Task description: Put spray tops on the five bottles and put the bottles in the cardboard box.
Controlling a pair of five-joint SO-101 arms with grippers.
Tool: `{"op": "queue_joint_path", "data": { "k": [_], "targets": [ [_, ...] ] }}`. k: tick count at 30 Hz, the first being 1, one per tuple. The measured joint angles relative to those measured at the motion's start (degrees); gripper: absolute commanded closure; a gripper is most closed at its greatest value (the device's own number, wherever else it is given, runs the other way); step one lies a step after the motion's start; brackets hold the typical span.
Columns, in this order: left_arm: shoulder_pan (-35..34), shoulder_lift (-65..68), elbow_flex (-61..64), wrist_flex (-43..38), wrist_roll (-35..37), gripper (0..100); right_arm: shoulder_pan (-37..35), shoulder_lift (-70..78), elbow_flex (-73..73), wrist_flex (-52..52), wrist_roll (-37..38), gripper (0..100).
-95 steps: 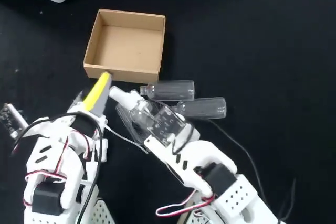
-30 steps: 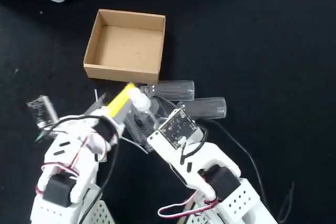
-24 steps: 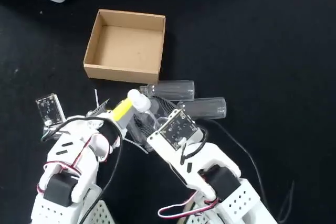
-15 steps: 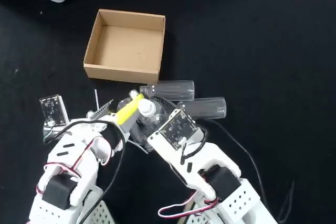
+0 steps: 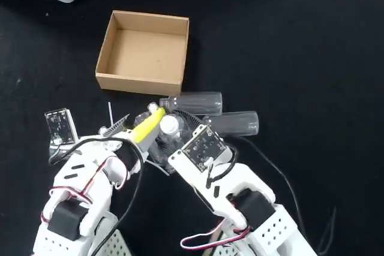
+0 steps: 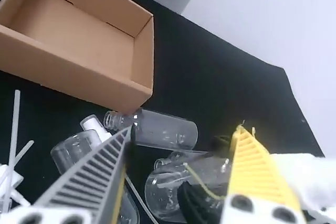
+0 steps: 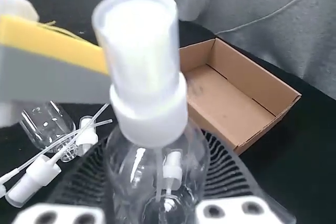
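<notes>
My right gripper (image 7: 152, 158) clamps the bottle (image 7: 149, 179), light and slick I'd judge, by its body; left gripper (image 6: 185, 129) gapes beside the top (image 7: 139, 51).

Soft, even light fell from above on the black table (image 5: 312, 46), which swallowed nearly every shadow. The cardboard box (image 5: 144, 52) was lit evenly inside. Pale glints ran along the clear bottles (image 5: 195, 102). In the right wrist view the white spray top (image 7: 140, 40) on the near bottle (image 7: 126, 166) was washed out, almost featureless.
</notes>
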Motion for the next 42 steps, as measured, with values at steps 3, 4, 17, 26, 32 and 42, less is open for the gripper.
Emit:
{"op": "queue_joint_path", "data": {
  "k": [3, 4, 17, 26, 32, 42],
  "targets": [
    [-1.8, 0.5, 0.0, 0.0, 0.0, 72, -0.2, 0.0, 0.0, 0.0, 0.0, 94.9],
    [-2.5, 0.5, 0.0, 0.1, 0.0, 72, -0.2, 0.0, 0.0, 0.0, 0.0, 94.9],
    [-3.3, 0.5, 0.0, 0.1, -0.6, 72, -0.3, 0.0, 0.0, 0.0, 0.0, 94.9],
    [-5.6, 0.6, -0.3, 2.0, -10.9, 72, -0.2, 0.0, 0.0, 0.0, 0.0, 94.9],
    [-12.3, 0.4, -1.9, 2.4, -12.1, 72, -0.2, 0.0, 0.0, 0.0, 0.0, 94.9],
    [-13.0, 1.4, -4.7, 2.4, -14.4, 72, -0.2, 0.0, 0.0, 0.0, 0.0, 94.9]
  ]
}}
